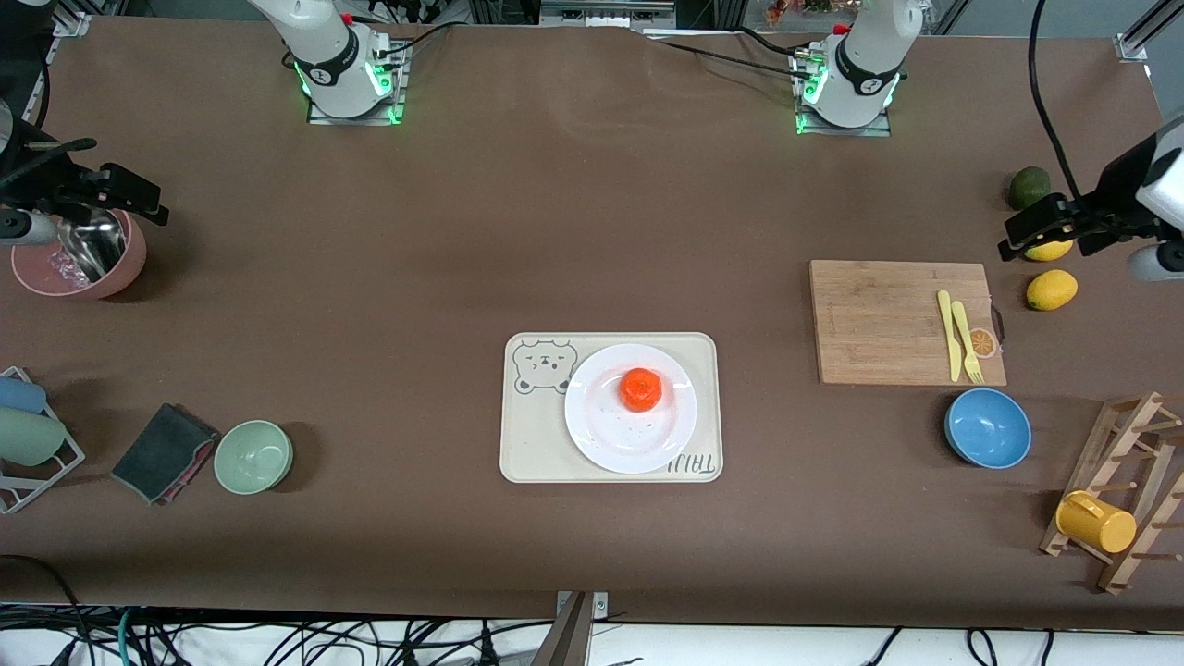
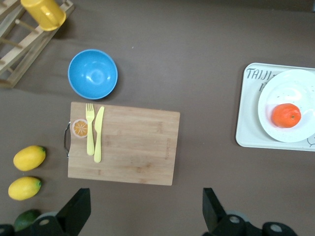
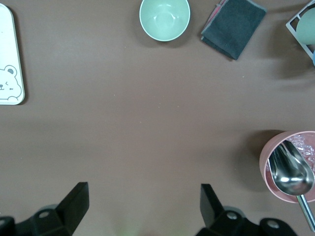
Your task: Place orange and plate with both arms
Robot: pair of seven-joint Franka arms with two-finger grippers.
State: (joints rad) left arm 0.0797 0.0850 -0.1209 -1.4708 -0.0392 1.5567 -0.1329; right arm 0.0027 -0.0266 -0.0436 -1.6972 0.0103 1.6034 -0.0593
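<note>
Orange sits centred on plate, on bear-print tray; keep left pincer and right pincer wide, clear of tray.

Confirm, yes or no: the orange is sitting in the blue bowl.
No, the orange sits on the white plate on the tray, while the blue bowl holds nothing.

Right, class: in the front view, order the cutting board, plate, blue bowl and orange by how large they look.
1. Cutting board
2. Plate
3. Blue bowl
4. Orange
</note>
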